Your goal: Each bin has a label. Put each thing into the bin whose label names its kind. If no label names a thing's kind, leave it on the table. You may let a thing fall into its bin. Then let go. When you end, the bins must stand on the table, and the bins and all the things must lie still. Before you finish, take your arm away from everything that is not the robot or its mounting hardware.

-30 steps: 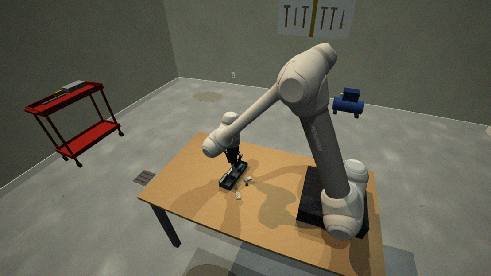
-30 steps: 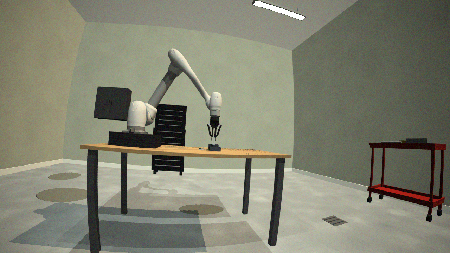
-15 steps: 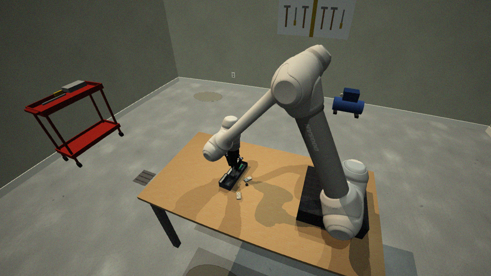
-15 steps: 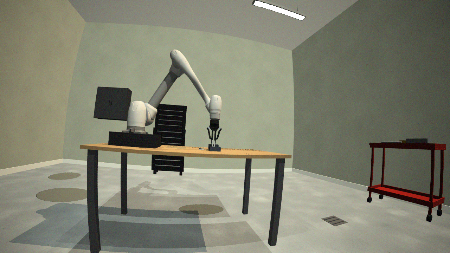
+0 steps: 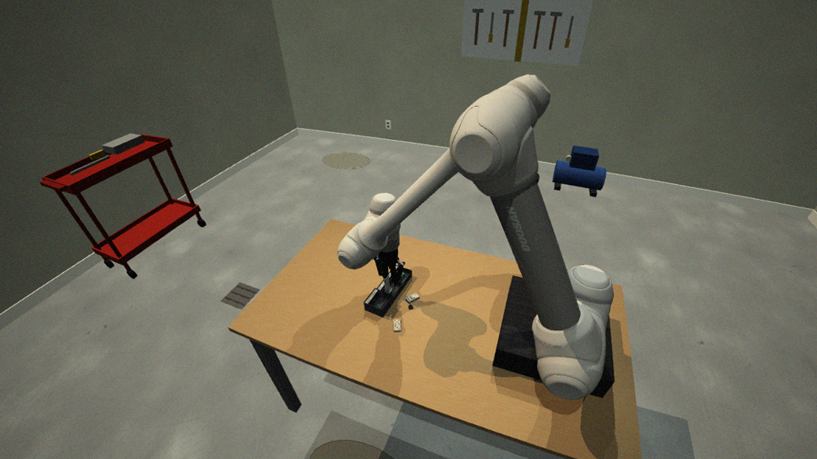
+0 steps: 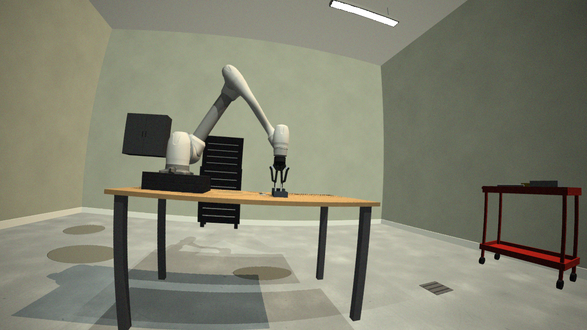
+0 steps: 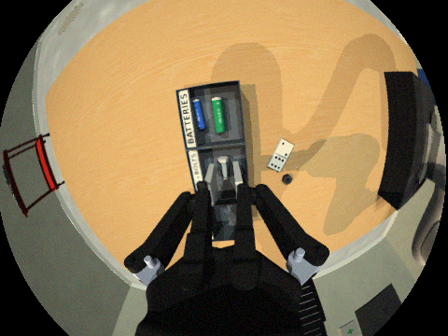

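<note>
Three black bins stand end to end on the table [image 5: 388, 291]. In the wrist view the far bin is labelled BATTERIES [image 7: 215, 114] and holds a blue battery [image 7: 198, 114] and a green battery [image 7: 217, 115]. The middle bin is labelled BOLTS [image 7: 219, 177], and a grey bolt [image 7: 223, 168] lies in it with a second grey piece beside it. My gripper [image 7: 224, 171] points straight down just above this bin, fingers slightly apart, with nothing held between them. It also shows in the side view [image 6: 279, 180].
A white domino [image 7: 280, 155] and a small black round part [image 7: 287, 179] lie on the table right of the bins. Another domino [image 5: 397, 324] lies nearer the front edge. The arm's black base [image 5: 526, 330] stands at the right end.
</note>
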{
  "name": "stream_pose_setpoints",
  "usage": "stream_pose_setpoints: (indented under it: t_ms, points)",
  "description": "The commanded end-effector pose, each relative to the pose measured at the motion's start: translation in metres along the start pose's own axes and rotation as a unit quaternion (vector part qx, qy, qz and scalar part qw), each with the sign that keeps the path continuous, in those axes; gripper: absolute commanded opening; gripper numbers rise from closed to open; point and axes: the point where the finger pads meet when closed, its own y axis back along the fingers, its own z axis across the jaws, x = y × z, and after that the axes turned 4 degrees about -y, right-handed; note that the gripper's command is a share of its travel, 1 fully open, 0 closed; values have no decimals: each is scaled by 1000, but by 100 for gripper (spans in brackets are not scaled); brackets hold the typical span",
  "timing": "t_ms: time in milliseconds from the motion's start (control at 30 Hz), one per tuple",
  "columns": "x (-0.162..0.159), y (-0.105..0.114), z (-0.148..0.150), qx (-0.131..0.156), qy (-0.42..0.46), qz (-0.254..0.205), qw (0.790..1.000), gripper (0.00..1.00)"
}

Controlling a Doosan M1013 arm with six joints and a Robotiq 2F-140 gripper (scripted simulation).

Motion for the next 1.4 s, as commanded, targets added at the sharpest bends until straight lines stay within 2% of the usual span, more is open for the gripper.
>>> stream_pose_setpoints:
  t_ms: [0,467,1233,1367]
  points:
    - [0,0,0,0,0,0,1000,18]
    - [0,0,0,0,0,0,1000,18]
    - [0,28,0,0,0,0,1000,18]
    - [0,48,0,0,0,0,1000,18]
